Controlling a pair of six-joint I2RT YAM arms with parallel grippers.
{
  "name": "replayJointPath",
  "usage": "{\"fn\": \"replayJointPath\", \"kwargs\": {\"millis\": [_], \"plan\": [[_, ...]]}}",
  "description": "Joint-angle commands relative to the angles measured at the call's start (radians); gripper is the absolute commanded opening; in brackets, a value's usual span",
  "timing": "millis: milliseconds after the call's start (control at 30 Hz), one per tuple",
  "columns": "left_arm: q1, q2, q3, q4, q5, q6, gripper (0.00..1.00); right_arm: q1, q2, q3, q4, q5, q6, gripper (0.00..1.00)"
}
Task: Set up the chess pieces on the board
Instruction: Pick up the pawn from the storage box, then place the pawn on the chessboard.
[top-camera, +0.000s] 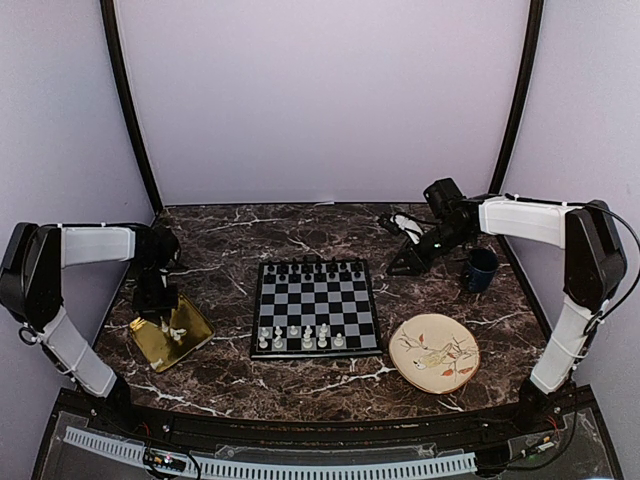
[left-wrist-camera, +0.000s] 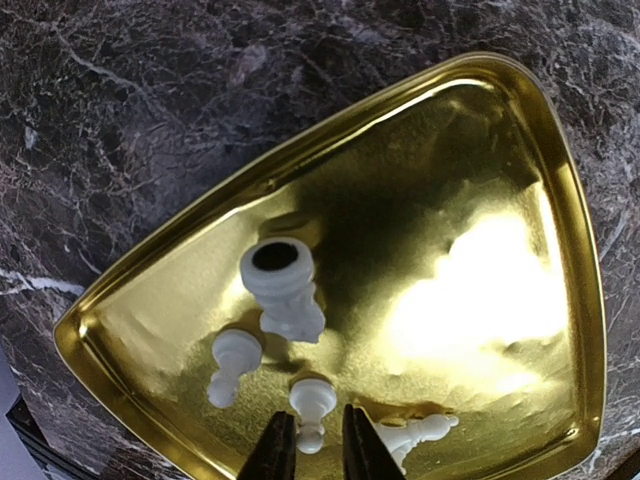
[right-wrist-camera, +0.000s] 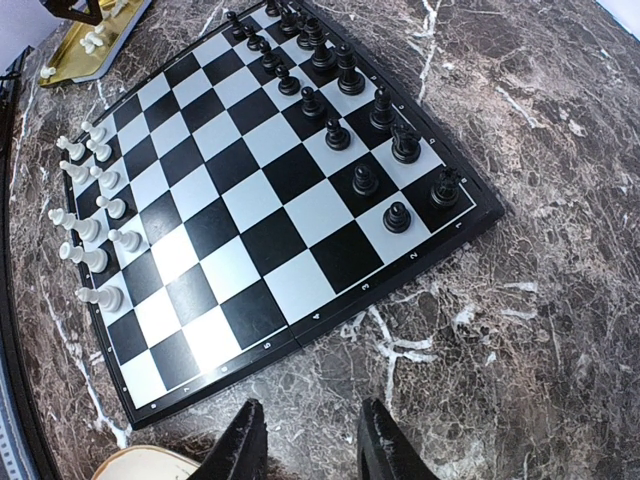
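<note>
My left gripper (left-wrist-camera: 316, 412) hangs low over the gold tray (left-wrist-camera: 560, 200), at the left of the table (top-camera: 160, 310). Its jaws stand narrowly open on either side of a small white pawn (left-wrist-camera: 312, 400) that lies on the tray. Beside it lie another white pawn (left-wrist-camera: 232, 362), a larger white piece (left-wrist-camera: 282, 285) and one more white piece (left-wrist-camera: 420, 432). The board (top-camera: 318, 300) holds several white pieces (top-camera: 300, 337) on its near rows and black pieces (top-camera: 315, 268) on the far rows. My right gripper (right-wrist-camera: 305, 430) is open and empty above the marble beside the board's right edge (right-wrist-camera: 400, 265).
A cream painted plate (top-camera: 434, 352) sits right of the board's near corner. A dark blue cup (top-camera: 480, 269) stands at the right under the right arm. The gold tray (top-camera: 170, 335) lies left of the board. Walls close in the back and sides.
</note>
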Motion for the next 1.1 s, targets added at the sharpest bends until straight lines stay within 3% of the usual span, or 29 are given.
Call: {"fn": "replayJointPath", "kwargs": {"millis": [0,233,467,767,900,1067], "plan": [[0.009,0.01,-0.013,-0.003,0.015,0.004,0.19,0.002,0.001,0.018,0.004,-0.01,-0.012,0.32],[0.01,0.035,-0.008,-0.013,0.025,0.007,0.16,0.002,0.004,0.018,0.003,-0.012,-0.012,0.32],[0.009,0.033,0.015,-0.048,0.035,0.02,0.06,0.002,0.001,0.019,0.001,-0.012,-0.012,0.32],[-0.038,-0.081,0.217,-0.147,0.125,0.058,0.02,0.004,0.009,0.023,0.0,-0.015,-0.012,0.32],[-0.168,-0.081,0.269,-0.03,0.289,0.133,0.01,0.005,0.011,0.026,-0.002,-0.009,-0.011,0.32],[-0.369,0.026,0.401,0.045,0.42,0.18,0.01,0.006,0.012,0.024,0.003,0.015,-0.009,0.32]]}}
